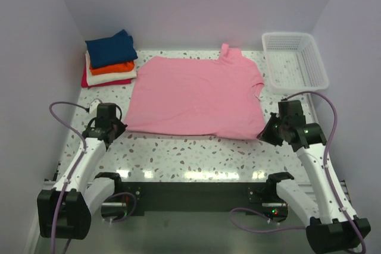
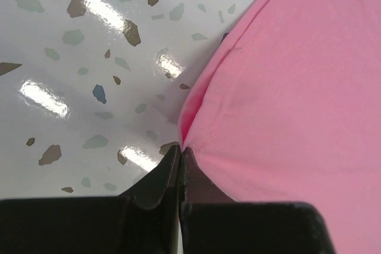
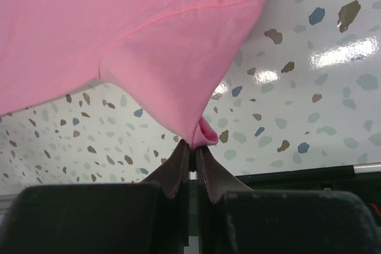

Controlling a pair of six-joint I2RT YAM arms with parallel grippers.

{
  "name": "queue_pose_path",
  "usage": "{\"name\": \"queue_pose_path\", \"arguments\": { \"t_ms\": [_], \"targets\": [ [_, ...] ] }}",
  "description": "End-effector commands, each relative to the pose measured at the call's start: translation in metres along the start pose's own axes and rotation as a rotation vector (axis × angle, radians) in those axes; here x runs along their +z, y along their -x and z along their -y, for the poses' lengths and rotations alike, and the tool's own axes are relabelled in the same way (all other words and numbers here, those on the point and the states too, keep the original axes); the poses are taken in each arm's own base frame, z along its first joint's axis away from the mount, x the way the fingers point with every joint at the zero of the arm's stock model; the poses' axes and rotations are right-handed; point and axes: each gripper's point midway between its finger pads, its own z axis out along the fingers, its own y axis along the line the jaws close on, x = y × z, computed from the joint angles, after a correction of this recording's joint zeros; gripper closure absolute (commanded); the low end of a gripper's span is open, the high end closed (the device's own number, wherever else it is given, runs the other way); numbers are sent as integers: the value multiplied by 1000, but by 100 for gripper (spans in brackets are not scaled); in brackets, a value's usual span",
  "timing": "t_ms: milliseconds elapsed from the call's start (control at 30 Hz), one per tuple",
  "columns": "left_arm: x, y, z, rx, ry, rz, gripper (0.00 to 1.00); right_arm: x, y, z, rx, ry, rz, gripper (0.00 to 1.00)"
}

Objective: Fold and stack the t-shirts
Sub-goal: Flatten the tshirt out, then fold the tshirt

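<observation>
A light pink t-shirt (image 1: pixel 196 96) lies spread flat across the middle of the speckled table (image 1: pixel 196 153). My left gripper (image 1: pixel 121 127) is at its near left corner. In the left wrist view that gripper (image 2: pixel 180 150) is shut, its tips pinching the edge of the pink cloth (image 2: pixel 297 87). My right gripper (image 1: pixel 262 133) is at the near right corner. The right wrist view shows this gripper (image 3: pixel 194 145) shut on a small fold of the shirt (image 3: pixel 149 40), with that corner lifted off the table. A stack of folded t-shirts (image 1: pixel 110 57), navy on top, sits at the back left.
A white mesh basket (image 1: pixel 296 60) stands at the back right, close to the shirt's right sleeve. Walls close in the table on the left, back and right. A dark rail runs along the near table edge between the arm bases.
</observation>
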Motion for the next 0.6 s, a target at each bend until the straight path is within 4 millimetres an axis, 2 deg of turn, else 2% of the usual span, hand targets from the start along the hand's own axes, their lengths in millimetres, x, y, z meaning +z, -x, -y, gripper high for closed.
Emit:
{"name": "queue_pose_path", "arguments": {
  "t_ms": [0, 433, 567],
  "targets": [
    [-16, 20, 5, 12, -18, 49, 100, -21, 4, 4, -29, -11, 39, 100],
    [-38, 16, 5, -15, -61, 37, 100, -47, -17, 17, -16, 0, 50, 100],
    [-41, 13, 7, -24, -85, 30, 100, -44, -25, 20, -17, 6, 34, 100]
  ]
}}
